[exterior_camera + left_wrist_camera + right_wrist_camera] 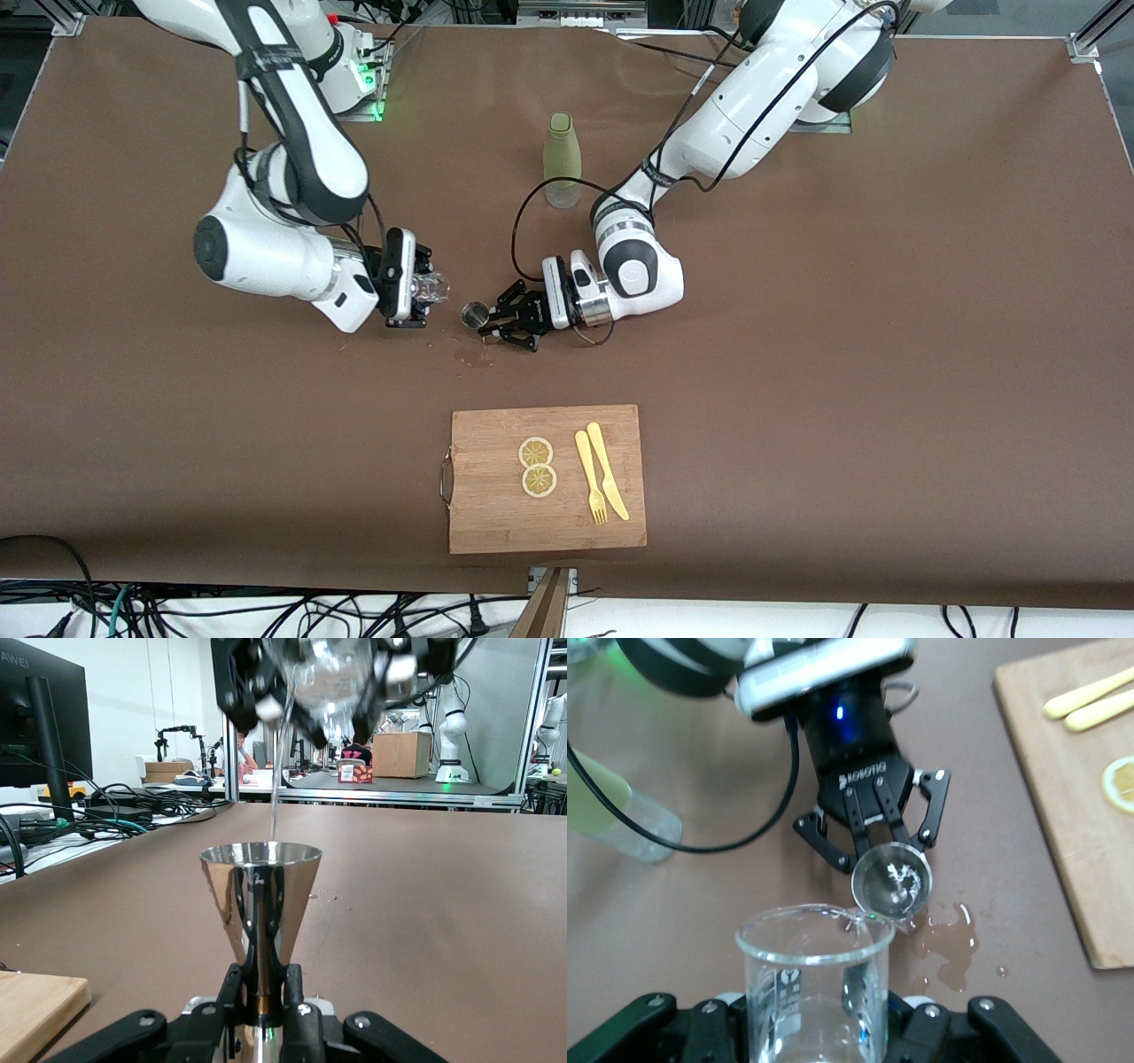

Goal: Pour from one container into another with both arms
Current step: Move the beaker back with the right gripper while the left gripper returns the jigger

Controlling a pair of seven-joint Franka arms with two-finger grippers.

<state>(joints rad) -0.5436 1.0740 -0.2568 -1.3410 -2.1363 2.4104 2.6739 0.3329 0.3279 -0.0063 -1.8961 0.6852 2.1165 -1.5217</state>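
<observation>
Left jaws clamp hourglass steel jigger [260,904], right jaws clasp tilted clear glass beaker [813,979], thin stream falling.

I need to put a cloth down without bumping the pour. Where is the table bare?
Bare table runs toward the left arm's end, past the cutting board, and toward the right arm's end nearer the camera. Crowded: the middle, where the right end effector tips the glass over the jigger in the left end effector, above a spill.
</observation>
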